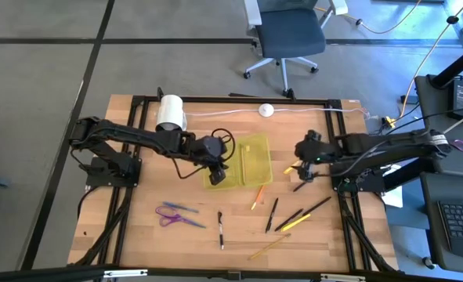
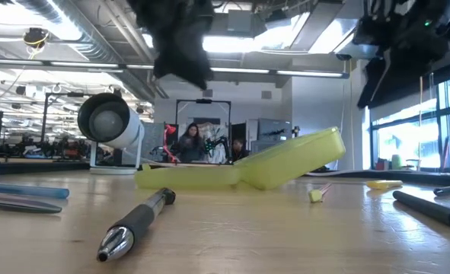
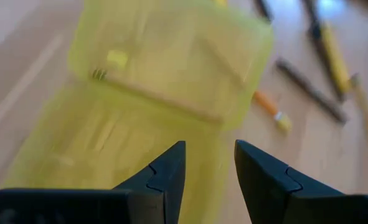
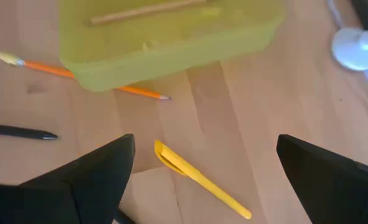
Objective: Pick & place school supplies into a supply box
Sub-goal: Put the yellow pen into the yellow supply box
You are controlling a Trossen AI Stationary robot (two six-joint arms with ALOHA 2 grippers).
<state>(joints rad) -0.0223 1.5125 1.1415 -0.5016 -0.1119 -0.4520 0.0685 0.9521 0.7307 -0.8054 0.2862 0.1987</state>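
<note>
While the right gripper [image 4: 205, 180] hovers wide-open and empty, yellow pen [image 4: 199, 179], at the supply box's [image 1: 256, 160] three o'clock: light, stiff, slippery; grip mid-barrel; left gripper [image 3: 210, 180] slightly parted, empty

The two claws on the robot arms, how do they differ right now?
The left gripper hangs over the yellow-green supply box, its fingers only a narrow gap apart. The right gripper is off to the box's side, above a yellow pen lying on the table, its fingers spread wide. Both are dark, two-fingered and hold nothing.
</note>
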